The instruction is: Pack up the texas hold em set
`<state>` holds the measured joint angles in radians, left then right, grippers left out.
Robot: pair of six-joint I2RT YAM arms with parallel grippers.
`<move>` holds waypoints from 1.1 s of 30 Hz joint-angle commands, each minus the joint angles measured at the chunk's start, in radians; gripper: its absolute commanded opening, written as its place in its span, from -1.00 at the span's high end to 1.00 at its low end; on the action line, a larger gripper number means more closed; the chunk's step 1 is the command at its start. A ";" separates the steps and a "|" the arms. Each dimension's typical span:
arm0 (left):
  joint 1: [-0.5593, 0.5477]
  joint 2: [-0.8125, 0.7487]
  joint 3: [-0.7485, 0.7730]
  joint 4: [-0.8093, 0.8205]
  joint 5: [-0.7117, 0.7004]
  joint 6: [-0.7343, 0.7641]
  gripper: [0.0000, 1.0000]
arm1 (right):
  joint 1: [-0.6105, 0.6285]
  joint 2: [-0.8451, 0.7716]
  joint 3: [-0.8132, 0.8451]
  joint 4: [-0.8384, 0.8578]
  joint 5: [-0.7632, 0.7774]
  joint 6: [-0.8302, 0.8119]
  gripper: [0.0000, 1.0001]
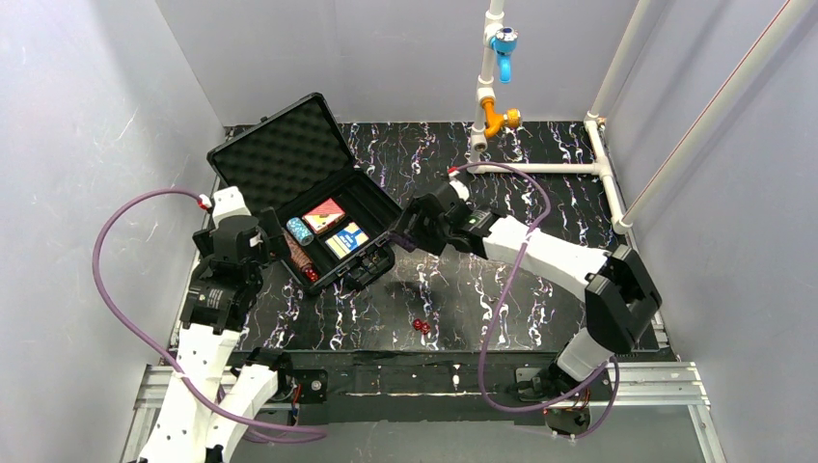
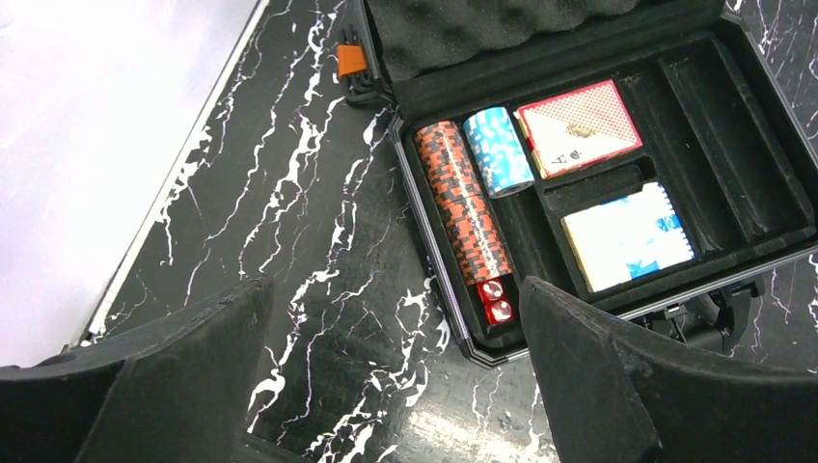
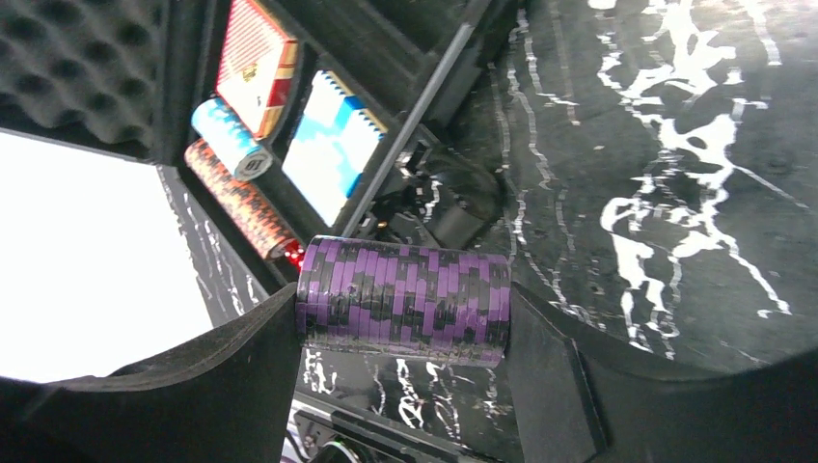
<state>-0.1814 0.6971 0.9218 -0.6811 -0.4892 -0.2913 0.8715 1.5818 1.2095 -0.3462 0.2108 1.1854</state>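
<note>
The black case [image 1: 359, 193] lies open at the back left, its foam lid [image 1: 275, 149] raised. Inside it are a red card box [image 2: 577, 127], a blue card box [image 2: 627, 236], a brown chip stack [image 2: 463, 207], a blue chip stack [image 2: 496, 150] and two red dice [image 2: 496, 299]. My right gripper [image 3: 403, 318] is shut on a purple chip stack [image 3: 403, 301], held sideways just off the case's right front edge. My left gripper [image 2: 395, 386] is open and empty over the table beside the case's left front corner. Two more red dice [image 1: 421, 326] lie on the table.
A white pipe frame [image 1: 540, 166] with blue [image 1: 503, 43] and orange [image 1: 498, 119] fittings stands at the back right. White walls close in on the left, back and right. The table [image 1: 502, 289] is black marble-patterned.
</note>
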 commanded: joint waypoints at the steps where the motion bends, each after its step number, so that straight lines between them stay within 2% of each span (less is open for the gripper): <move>1: 0.000 -0.045 -0.023 0.016 -0.074 -0.007 -0.96 | 0.030 0.032 0.110 0.133 -0.028 0.027 0.97; 10: 0.000 -0.120 -0.035 0.032 -0.127 -0.003 -0.96 | 0.069 0.139 0.199 0.179 -0.053 0.046 0.97; 20: 0.000 -0.265 -0.079 0.097 -0.113 0.025 -0.96 | 0.125 0.291 0.320 0.214 -0.094 0.094 0.97; 33: 0.000 -0.251 -0.080 0.098 -0.119 0.038 -0.94 | 0.178 0.482 0.530 0.219 -0.097 0.154 0.97</move>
<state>-0.1814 0.4416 0.8494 -0.5987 -0.5762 -0.2638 1.0420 2.0460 1.6348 -0.2283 0.1200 1.2964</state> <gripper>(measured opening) 0.973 0.765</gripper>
